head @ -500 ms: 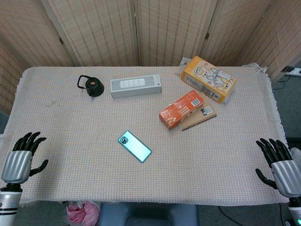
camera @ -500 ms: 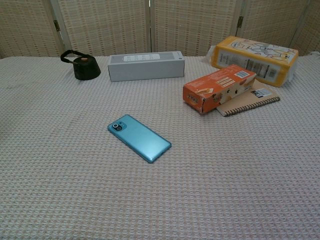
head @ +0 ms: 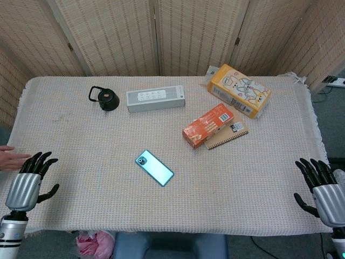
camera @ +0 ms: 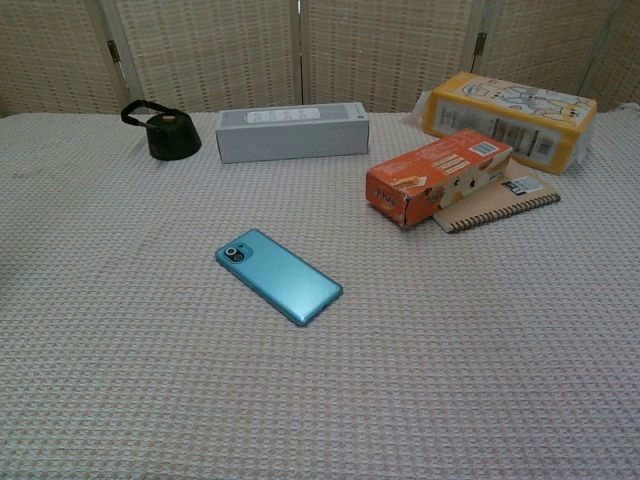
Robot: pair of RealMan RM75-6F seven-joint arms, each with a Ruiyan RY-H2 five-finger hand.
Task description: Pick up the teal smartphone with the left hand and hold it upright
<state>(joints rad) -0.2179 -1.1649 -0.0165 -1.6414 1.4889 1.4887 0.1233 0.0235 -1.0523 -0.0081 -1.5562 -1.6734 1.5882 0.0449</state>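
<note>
My left robot hand (head: 24, 186) hangs at the tabletop's (head: 81, 145) near-left edge, fingers spread and empty; the right robot hand (head: 322, 191) is likewise open at the near-right edge. The teal smartphone (head: 154, 168) lies flat to the right of my left hand, nearer it than the right, long axis running far-left to near-right, camera end far-left. Neither hand shows in the chest view.

Lab-like test setup: cloth-covered table (head: 269, 178) before woven folding screens (head: 183, 32).
</note>
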